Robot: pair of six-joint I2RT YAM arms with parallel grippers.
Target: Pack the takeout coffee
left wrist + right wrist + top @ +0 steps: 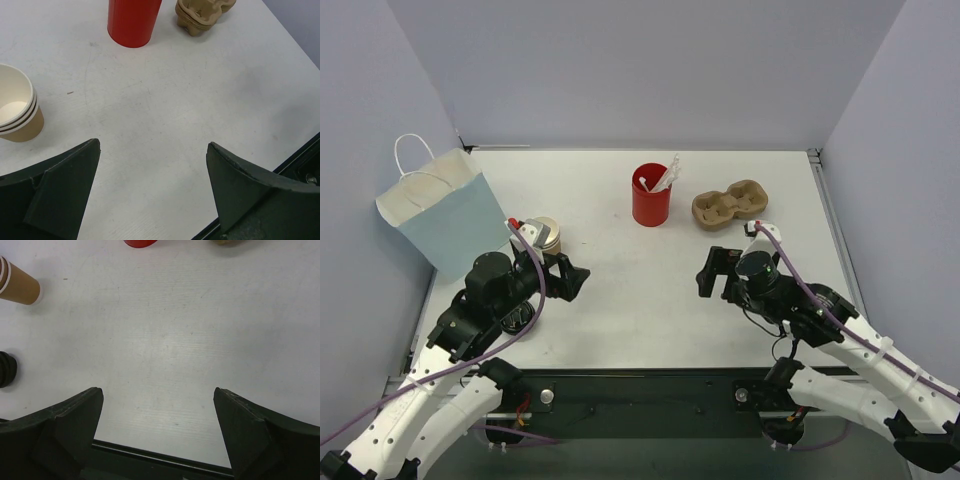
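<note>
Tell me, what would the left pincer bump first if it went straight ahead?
Probably the red cup: it stands nearly in line with the open left pincer, beyond bare table, though depth is unclear.

The worktop is white, with faint grey scuffs. The tall cup is plain glossy red, and the stirrers in it are white. The cup carrier is an unprinted kraft brown. The stacked paper cups are kraft brown outside and cream inside, with white rims. The paper bag is pale blue with a cream inside and white cord handles. The left hand and right hand are matte black. The arms are white with black joints, and their cables are purple.
</note>
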